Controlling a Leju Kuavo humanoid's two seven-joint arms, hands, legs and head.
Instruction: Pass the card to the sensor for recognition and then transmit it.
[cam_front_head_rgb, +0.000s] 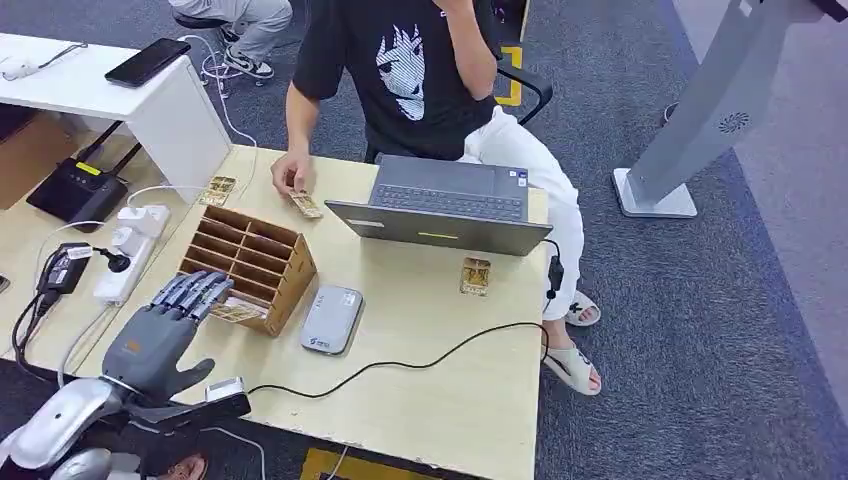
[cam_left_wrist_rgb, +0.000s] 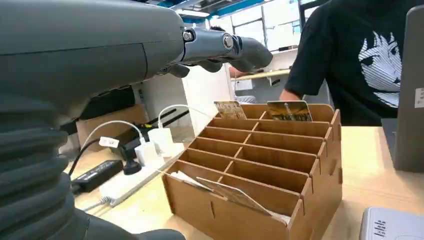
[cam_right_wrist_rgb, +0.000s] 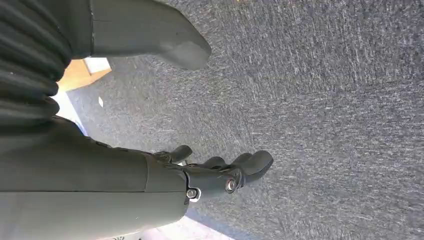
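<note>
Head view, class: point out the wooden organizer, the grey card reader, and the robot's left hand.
organizer (cam_front_head_rgb: 285, 268): head view, its right wall.
card reader (cam_front_head_rgb: 332, 319): head view, middle of its top.
left hand (cam_front_head_rgb: 168, 322): head view, back of the hand.

No wording can be read anywhere. The grey card reader (cam_front_head_rgb: 331, 319) on the desk (cam_front_head_rgb: 440, 400), near its front edge, carries a small mark in head view and a row of small dark marks in left wrist view (cam_left_wrist_rgb: 392, 226), all too small to make out. The person's black T-shirt (cam_front_head_rgb: 405, 60) bears a white graphic, not letters.
</note>
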